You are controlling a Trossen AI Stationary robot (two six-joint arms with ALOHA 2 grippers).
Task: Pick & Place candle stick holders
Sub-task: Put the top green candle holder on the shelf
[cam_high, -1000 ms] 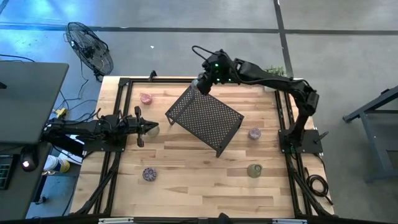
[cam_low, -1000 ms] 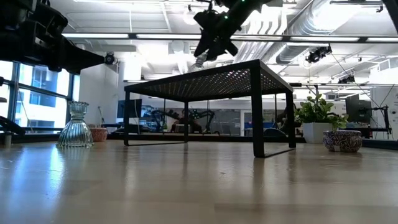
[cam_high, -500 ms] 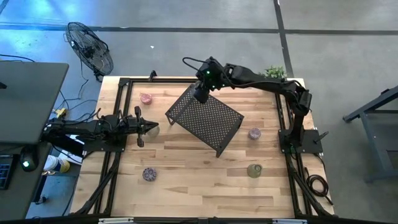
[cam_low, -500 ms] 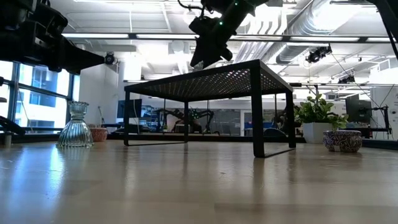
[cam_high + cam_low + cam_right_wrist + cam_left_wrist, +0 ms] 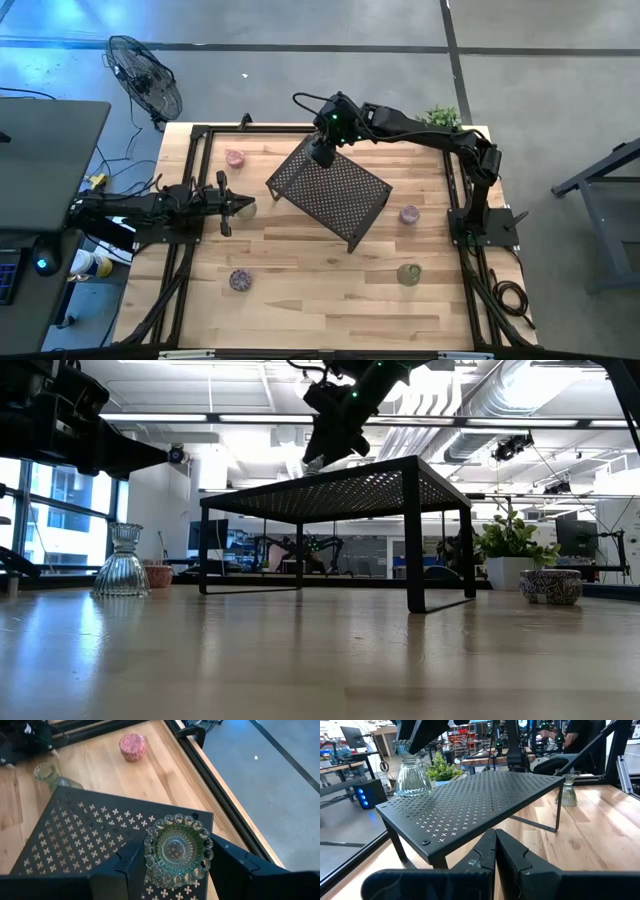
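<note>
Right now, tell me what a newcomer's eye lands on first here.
The black perforated rack standing skewed mid-table, with the right gripper just above its far corner, part open around a pale green glass candle holder. Next, the left gripper, shut, waiting beside another clear holder at the table's left side.

High view: straight down on whole table point(image 5: 300, 310). Low view: tabletop level, facing room. Wrist views: close. All four share the black rack point(image 5: 328, 192).

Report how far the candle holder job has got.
Not done yet: a green glass holder stands on the black rack. At hand: the right gripper is part open around the green glass holder on the rack's corner. Left: holders on the table, pink, purple, green, clear. The left gripper waits shut.
</note>
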